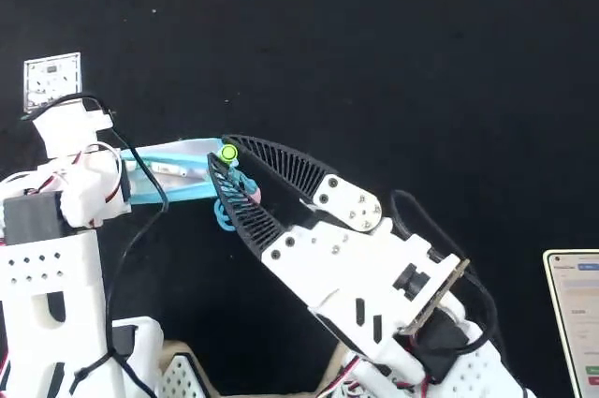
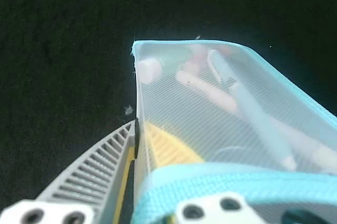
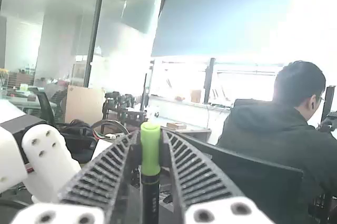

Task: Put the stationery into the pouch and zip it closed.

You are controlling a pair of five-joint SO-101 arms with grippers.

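The right fingers [image 3: 195, 174] hold a green-capped pen [image 3: 150, 147] by the pouch [image 2: 210, 118], which the left fingers [image 2: 100, 176] pinch. If it sags, the pen could miss.

A small white square card [image 1: 51, 80] lies near the black table's [image 1: 421, 89] left edge. A lit screen [image 1: 576, 318] rests at the table's right edge.

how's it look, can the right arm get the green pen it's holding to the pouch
Probably yes: the right fingers, shut on the green-capped pen, sit at the end of the pouch, which the left fingers clamp. Nothing lies between; whether its mouth is open is unclear.
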